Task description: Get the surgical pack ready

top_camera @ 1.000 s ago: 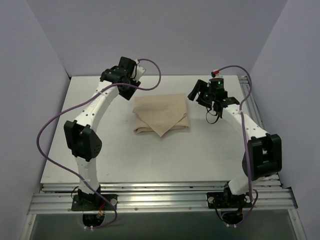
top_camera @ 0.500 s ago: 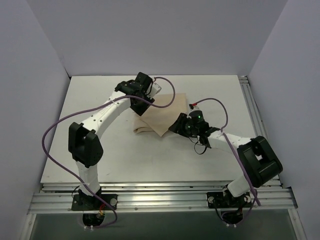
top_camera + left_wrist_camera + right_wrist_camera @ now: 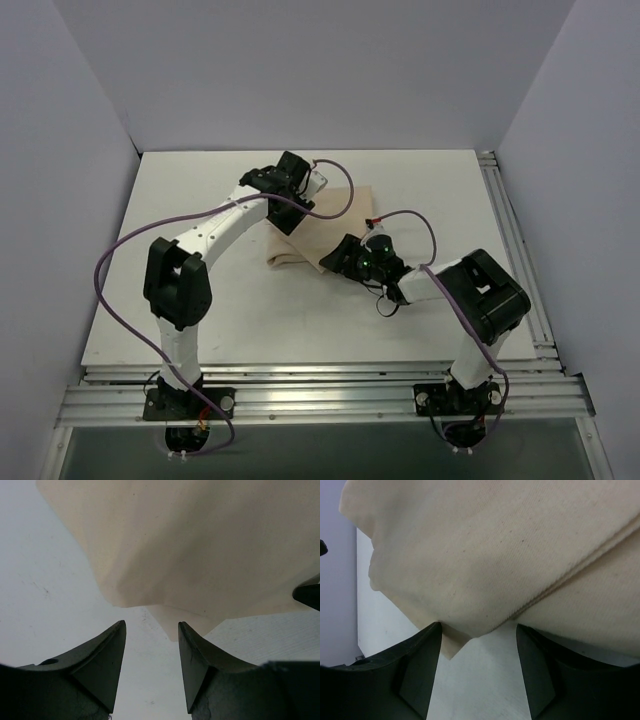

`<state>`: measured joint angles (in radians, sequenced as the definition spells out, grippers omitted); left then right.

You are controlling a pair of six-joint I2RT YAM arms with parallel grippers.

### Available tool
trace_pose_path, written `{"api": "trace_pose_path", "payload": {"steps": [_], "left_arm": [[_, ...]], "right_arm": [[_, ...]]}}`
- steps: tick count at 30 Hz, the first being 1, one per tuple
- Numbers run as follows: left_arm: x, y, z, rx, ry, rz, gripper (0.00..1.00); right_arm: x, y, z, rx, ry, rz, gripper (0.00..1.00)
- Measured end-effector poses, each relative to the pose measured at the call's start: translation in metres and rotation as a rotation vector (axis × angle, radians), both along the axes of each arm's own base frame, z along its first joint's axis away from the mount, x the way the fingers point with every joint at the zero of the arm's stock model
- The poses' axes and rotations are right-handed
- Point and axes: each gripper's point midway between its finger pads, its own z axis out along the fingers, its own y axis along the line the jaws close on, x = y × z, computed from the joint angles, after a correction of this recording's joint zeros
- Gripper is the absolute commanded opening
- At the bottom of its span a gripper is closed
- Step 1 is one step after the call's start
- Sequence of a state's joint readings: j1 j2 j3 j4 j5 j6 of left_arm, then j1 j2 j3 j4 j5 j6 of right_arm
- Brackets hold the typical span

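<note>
Tan cloth, the folded surgical pack [image 3: 320,235], lies mid-table [image 3: 200,300]. Your left fingers [image 3: 107,655] stand spread above its near left part, a fold tip just ahead of them. Your right fingers [image 3: 420,660], also spread, straddle its near pointed corner without pinching.

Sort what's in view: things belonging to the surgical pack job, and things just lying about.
Job: folded tan cloth; left hand and right hand, each open at the cloth.
Not the job: white table underneath.
</note>
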<state>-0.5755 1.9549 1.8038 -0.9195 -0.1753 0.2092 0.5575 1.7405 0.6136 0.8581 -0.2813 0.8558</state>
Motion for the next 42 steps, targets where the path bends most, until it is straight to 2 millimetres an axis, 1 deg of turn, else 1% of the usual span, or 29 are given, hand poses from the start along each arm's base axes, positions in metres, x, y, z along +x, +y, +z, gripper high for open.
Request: {"api": "trace_pose_path", "payload": {"steps": [2,4,5,7,8,10,11,13,21,24,27,30,31,33,35,38,40,42], "left_arm": [[0.0,0.0,-0.007,0.004,0.013,0.004,0.55],[-0.002,0.0,-0.014,0.011,0.026,0.006,0.55],[-0.002,0.0,-0.017,0.012,0.03,0.007,0.55],[-0.003,0.001,-0.02,0.016,0.037,0.009,0.55],[-0.004,0.0,-0.02,0.015,0.037,0.009,0.55],[-0.003,0.0,-0.02,0.014,0.035,0.009,0.55],[-0.003,0.0,-0.02,0.013,0.034,0.01,0.55],[-0.003,0.0,-0.02,0.013,0.033,0.009,0.55],[-0.003,0.0,-0.02,0.013,0.033,0.008,0.55],[-0.002,0.0,-0.02,0.016,0.032,0.005,0.55],[-0.002,0.0,-0.02,0.017,0.031,0.003,0.56],[-0.002,0.0,-0.02,0.017,0.031,0.003,0.56],[-0.002,0.0,-0.02,0.017,0.031,0.003,0.56],[-0.001,0.0,-0.017,0.014,0.027,0.002,0.56],[0.002,-0.003,-0.011,0.004,0.016,-0.001,0.56],[0.007,-0.01,0.004,-0.03,-0.005,-0.02,0.56],[0.009,-0.017,0.014,-0.06,-0.013,-0.049,0.57],[0.008,-0.023,0.019,-0.08,-0.012,-0.087,0.56]], "right_arm": [[0.002,0.005,-0.004,0.013,-0.002,0.009,0.54],[0.002,0.009,-0.007,0.027,-0.006,0.019,0.48],[0.003,0.011,-0.007,0.037,-0.009,0.024,0.37],[0.003,0.015,-0.008,0.059,-0.009,0.032,0.28],[0.003,0.016,-0.008,0.066,-0.009,0.035,0.16],[0.003,0.018,-0.006,0.077,-0.011,0.039,0.03],[0.003,0.019,-0.004,0.085,-0.018,0.041,0.0],[0.004,0.02,0.0,0.099,-0.027,0.043,0.0],[0.003,0.021,0.004,0.099,-0.037,0.051,0.0],[-0.007,0.016,0.006,0.086,-0.029,0.06,0.0],[-0.016,0.01,0.016,0.062,-0.033,0.072,0.0],[-0.02,0.008,0.032,0.046,-0.068,0.091,0.0],[-0.021,0.007,0.034,0.038,-0.077,0.098,0.0],[-0.022,0.007,0.029,0.019,-0.076,0.108,0.0],[-0.024,0.005,0.017,-0.007,-0.051,0.114,0.0],[-0.028,0.002,-0.004,-0.039,-0.005,0.116,0.0],[-0.029,0.0,-0.008,-0.051,0.009,0.117,0.0],[-0.03,-0.001,-0.005,-0.057,0.003,0.121,0.0]]}}
